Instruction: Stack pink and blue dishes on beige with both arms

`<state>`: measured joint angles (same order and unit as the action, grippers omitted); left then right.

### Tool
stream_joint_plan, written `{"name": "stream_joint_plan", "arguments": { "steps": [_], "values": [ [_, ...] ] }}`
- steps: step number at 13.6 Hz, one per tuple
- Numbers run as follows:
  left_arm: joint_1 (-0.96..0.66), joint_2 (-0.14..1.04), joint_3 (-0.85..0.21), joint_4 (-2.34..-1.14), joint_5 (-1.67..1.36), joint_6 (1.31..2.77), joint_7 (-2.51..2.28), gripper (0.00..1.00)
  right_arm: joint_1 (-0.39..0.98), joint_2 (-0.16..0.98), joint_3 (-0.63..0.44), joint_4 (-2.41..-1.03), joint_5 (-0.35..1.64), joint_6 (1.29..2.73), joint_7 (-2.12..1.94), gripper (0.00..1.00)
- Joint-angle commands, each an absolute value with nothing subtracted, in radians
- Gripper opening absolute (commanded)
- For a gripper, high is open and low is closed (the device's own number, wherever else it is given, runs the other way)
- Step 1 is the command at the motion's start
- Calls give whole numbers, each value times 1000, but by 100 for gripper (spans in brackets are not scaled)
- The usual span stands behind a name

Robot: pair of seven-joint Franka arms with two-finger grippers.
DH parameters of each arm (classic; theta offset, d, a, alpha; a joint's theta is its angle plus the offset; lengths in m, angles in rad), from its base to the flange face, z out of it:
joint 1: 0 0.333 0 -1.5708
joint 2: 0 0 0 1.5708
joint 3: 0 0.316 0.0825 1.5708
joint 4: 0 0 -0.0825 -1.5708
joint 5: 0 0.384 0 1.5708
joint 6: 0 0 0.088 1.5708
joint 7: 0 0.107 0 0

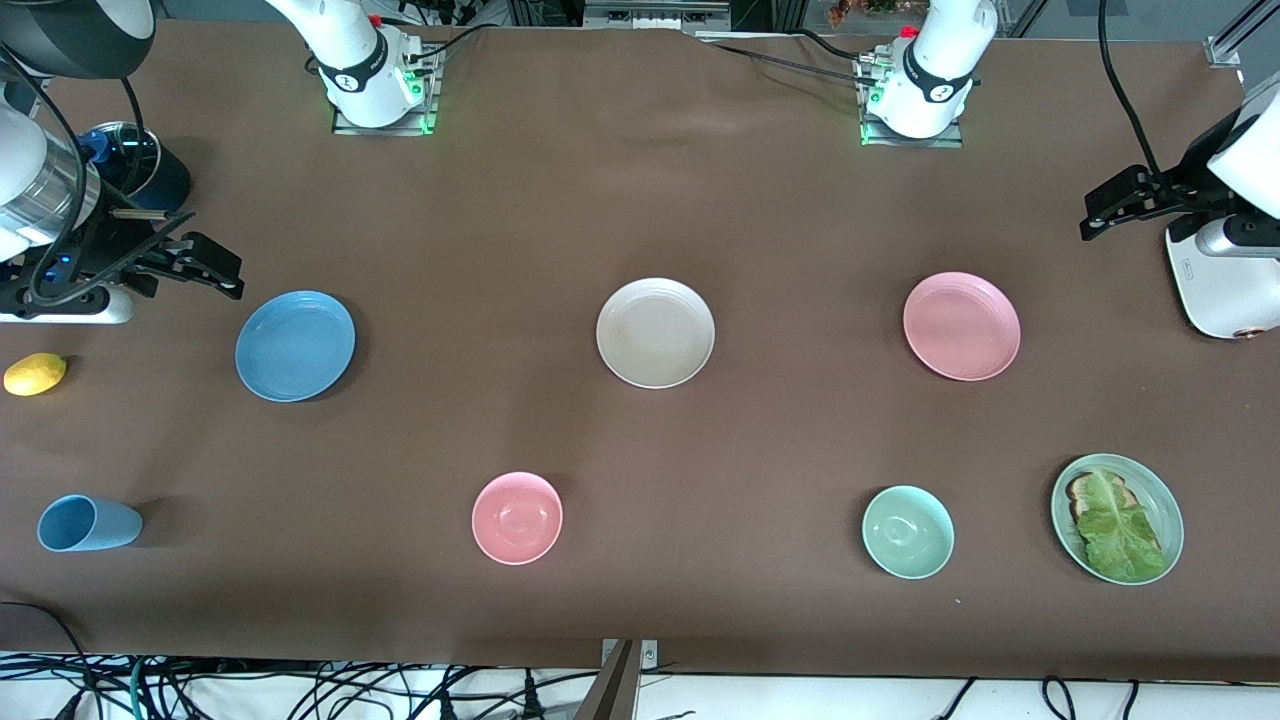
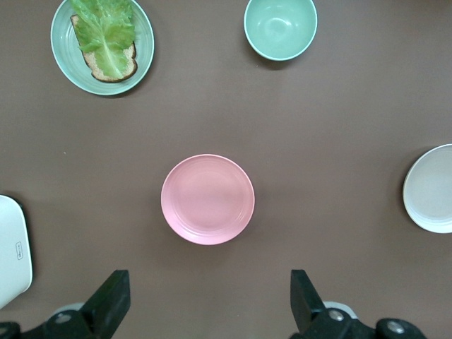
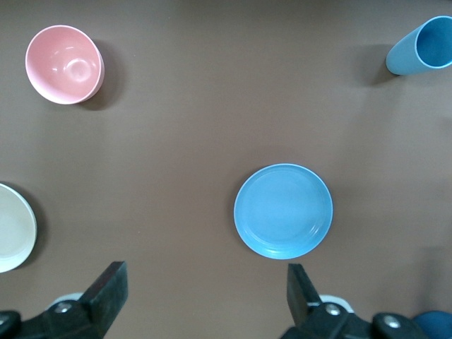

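Note:
Three plates of equal size lie apart in a row on the brown table. The blue plate (image 1: 295,345) (image 3: 283,210) is toward the right arm's end, the beige plate (image 1: 655,332) (image 2: 431,188) in the middle, and the pink plate (image 1: 961,325) (image 2: 207,199) toward the left arm's end. My right gripper (image 1: 232,275) (image 3: 205,275) hangs open over bare cloth beside the blue plate, holding nothing. My left gripper (image 1: 1090,213) (image 2: 208,282) hangs open over bare cloth beside the pink plate, also holding nothing.
Nearer the front camera stand a pink bowl (image 1: 517,517), a mint-green bowl (image 1: 907,531), a green plate with bread and lettuce (image 1: 1160,500) and an upright blue cup. A lemon (image 1: 35,373) lies beside the blue plate. A white appliance (image 1: 1215,290) stands at the left arm's end.

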<state>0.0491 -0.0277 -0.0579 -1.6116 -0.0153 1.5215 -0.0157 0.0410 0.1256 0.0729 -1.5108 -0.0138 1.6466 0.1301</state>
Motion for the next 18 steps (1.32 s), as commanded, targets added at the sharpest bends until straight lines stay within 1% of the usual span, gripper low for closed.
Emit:
{"name": "stream_joint_plan", "arguments": {
  "steps": [1,18],
  "values": [
    [44,-11,-57,-1577,-18,1508,-12,100,41,104,77,-1537,-20,1637,156,100],
    [46,-9,-58,-1577,3,1508,-14,100,41,112,77,-1523,-18,1635,181,100]
  ]
}}
